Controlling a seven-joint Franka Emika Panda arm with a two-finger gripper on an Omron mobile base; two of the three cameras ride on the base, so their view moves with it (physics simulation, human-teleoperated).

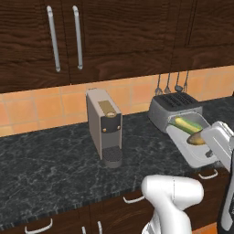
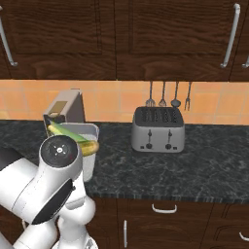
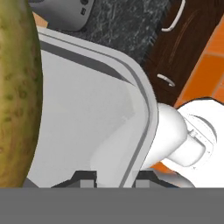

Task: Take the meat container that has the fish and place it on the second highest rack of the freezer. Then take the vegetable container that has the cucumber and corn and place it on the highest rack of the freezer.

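The end effector (image 3: 114, 177) is clamped on the rim of the grey vegetable container (image 1: 194, 153), holding it tilted above the dark marble bench (image 1: 50, 169) just in front of the toaster (image 1: 173, 108). The corn (image 1: 196, 138) and the cucumber (image 1: 188, 123) lie inside it.

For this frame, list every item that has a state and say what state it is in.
gripper: shut on the rim of the vegetable container
vegetable container: lifted, tilted, beside the toaster
cucumber: lying in the container
corn: lying in the container
toaster: upright on the counter, slots empty
coffee machine: upright on the counter
upper cabinets: doors shut
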